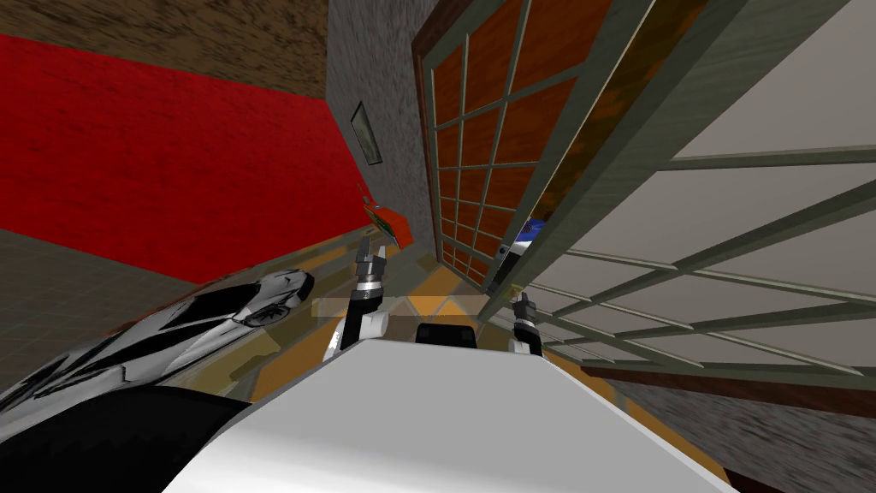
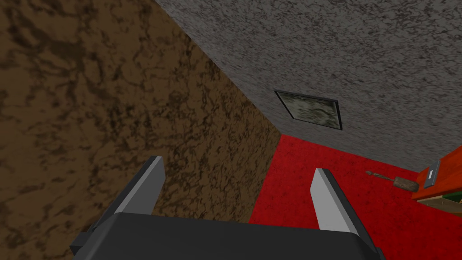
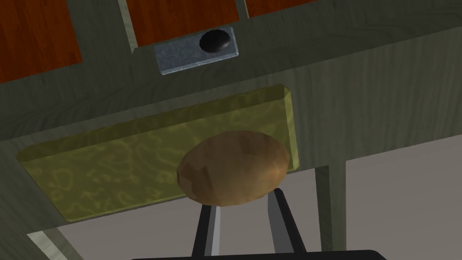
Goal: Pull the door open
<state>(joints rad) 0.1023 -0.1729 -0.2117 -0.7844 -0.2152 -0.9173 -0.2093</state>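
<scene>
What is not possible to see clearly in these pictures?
- Fingertips of the right gripper: right wrist view, hidden behind the brown knob.
- The blue and white thing: head view, small, mostly covered by the door.
- The orange thing: left wrist view, cut off by the picture's edge.
- The small brown thing on the orange thing: left wrist view, too small.
</scene>
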